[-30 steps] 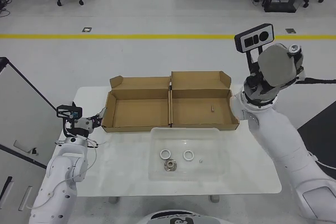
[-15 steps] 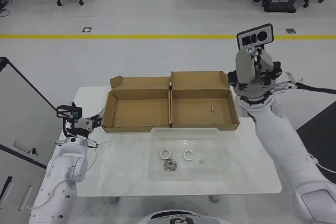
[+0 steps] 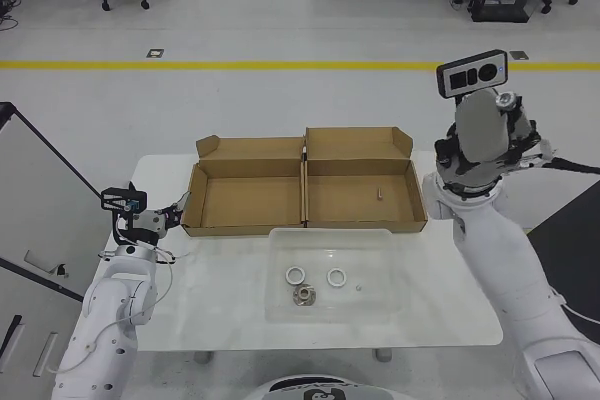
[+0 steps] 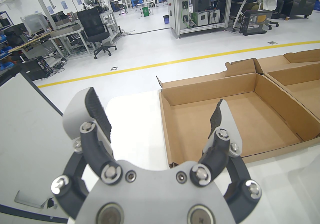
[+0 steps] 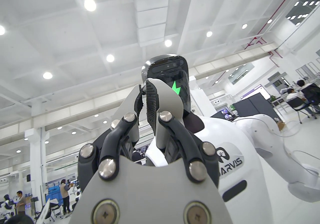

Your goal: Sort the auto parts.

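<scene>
The table (image 3: 215, 295) is looked down on from high above, its whole top taken in at some remove, with the yellow floor line (image 3: 280, 65) caught at the far edge. Over to the left wrist: the view is set low, just off the table's left end, and is aimed across the left cardboard box (image 4: 225, 120) close by, with the left gripper (image 4: 155, 102) framed in the foreground. That box (image 3: 245, 205) and the floor line (image 4: 200, 58) are shared with the top view. The right wrist view is tilted steeply upward past the right gripper (image 5: 143, 87), and the ceiling (image 5: 100, 22) is faced from far below.
</scene>
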`<state>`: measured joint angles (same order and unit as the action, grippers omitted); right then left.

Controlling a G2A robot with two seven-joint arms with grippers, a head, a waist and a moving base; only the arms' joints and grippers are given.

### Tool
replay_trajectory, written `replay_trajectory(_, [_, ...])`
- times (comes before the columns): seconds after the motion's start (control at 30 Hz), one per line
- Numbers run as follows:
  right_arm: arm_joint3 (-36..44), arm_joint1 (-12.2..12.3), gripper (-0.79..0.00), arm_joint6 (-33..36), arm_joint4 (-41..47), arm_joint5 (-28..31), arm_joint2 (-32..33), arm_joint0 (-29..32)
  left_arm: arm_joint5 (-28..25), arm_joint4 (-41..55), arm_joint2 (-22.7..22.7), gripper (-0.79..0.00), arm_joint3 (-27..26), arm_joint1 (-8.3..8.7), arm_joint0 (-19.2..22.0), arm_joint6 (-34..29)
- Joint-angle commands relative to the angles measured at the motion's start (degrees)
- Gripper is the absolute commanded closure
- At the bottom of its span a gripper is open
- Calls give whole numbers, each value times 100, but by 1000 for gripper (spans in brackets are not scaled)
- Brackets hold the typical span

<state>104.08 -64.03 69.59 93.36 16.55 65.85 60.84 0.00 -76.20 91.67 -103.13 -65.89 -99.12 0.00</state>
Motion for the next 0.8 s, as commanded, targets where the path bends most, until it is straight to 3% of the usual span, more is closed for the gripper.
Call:
replay_trajectory(0.0, [21,-29,0,54,170,-61,52,37,0,0,0,-785,0,0,0,0])
replay_trajectory(0.3, [46,-81,0,-101,-543,-21,355,145,0,0,0,-785,0,0,0,0])
replay_trajectory(0.53, [108,-51,0,-407,-2083,67,630,181,0,0,0,-785,0,0,0,0])
replay_trajectory(0.77, [277,-103,0,-398,-1834,-68,642,314,0,0,0,-785,0,0,0,0])
